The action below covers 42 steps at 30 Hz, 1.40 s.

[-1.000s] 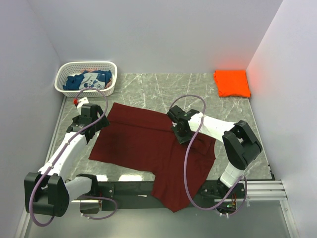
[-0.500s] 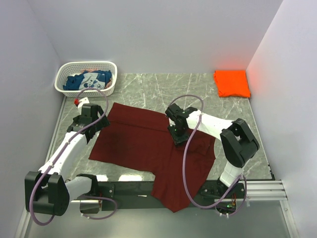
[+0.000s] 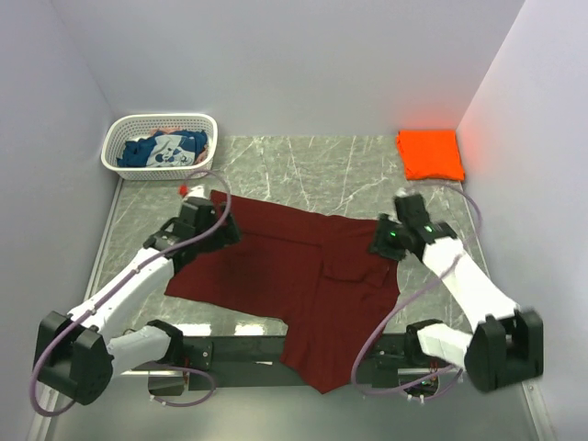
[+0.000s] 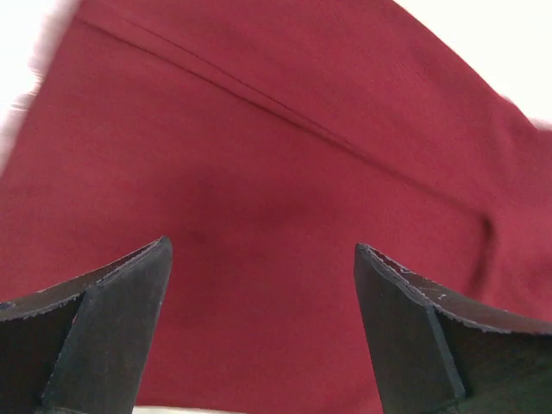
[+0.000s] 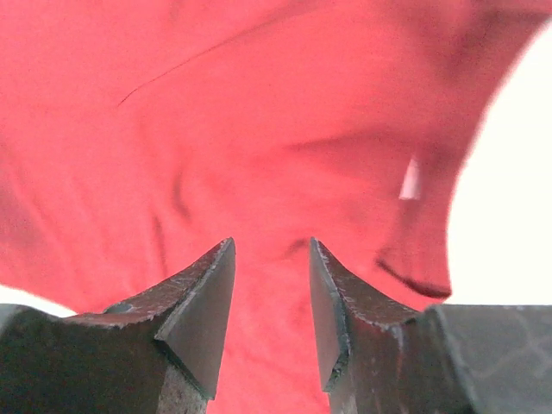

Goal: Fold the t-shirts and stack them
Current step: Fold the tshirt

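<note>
The dark maroon t-shirt (image 3: 294,276) lies spread on the table, and its lower part hangs over the near edge. My left gripper (image 3: 228,231) is open just above the shirt's upper left part; in the left wrist view (image 4: 261,246) only maroon cloth (image 4: 285,155) lies under the wide-apart jaws. My right gripper (image 3: 380,242) is open over the shirt's right edge; in the right wrist view (image 5: 272,241) the cloth (image 5: 259,129) lies below the jaws with nothing between them. The orange t-shirt (image 3: 430,153) lies folded at the back right. The blue t-shirt (image 3: 163,149) lies in the basket.
The white lattice basket (image 3: 204,124) stands at the back left corner. White walls close in the table on the left, back and right. The marble table top (image 3: 312,165) shows between the maroon shirt and the back wall.
My right arm swung from the middle of the maroon shirt to its right edge, and the shirt's upper right part now lies spread out. My left gripper moved right, over the shirt.
</note>
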### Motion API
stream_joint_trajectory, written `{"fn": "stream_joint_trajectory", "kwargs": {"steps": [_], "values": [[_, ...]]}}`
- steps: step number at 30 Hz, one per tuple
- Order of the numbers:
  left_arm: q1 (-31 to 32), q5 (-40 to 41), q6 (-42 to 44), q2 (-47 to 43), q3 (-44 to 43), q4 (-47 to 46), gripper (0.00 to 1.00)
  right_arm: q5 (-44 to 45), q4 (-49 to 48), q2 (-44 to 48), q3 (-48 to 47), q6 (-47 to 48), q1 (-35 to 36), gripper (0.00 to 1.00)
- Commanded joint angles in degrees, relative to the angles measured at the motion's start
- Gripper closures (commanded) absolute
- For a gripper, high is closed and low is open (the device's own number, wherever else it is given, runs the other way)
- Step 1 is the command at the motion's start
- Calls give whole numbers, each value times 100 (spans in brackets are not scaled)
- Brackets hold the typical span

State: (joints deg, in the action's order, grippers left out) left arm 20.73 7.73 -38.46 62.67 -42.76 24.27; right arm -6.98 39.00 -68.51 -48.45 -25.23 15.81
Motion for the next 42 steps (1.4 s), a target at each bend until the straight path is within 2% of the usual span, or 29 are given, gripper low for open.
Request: {"fn": "stream_joint_trajectory", "kwargs": {"steps": [1,6,8,14,18,24,37,42], "values": [[764,-649,-732,69,-232,-440,9,-312,-428,846,817,-570,-744,53],[1914,-869,-1234,639,-452,-1142,11,-751,-815,1655,1766,-711,-1825,56],[2362,-800,-1243,1218,-679,-1319,12,-1049,-946,1770,2048,-711,-2116,58],[3059,-790,-1199,2371,-1313,-1583,21,-963,-1114,1806,2374,-1071,-2214,60],[3279,-799,-1164,3161,-1717,-1645,24,-1068,-1316,1710,2603,-1221,-2223,63],[3534,-790,-1050,3804,-2236,-1592,25,-1112,-1667,1499,2814,-1265,-2232,65],[3640,-834,-1041,4323,-2509,-1645,25,-1385,-1888,1209,2867,-1194,-2232,65],[3666,-834,-1023,4446,-2605,-1610,26,-1420,-1817,1261,2885,-1194,-2232,73]]}}
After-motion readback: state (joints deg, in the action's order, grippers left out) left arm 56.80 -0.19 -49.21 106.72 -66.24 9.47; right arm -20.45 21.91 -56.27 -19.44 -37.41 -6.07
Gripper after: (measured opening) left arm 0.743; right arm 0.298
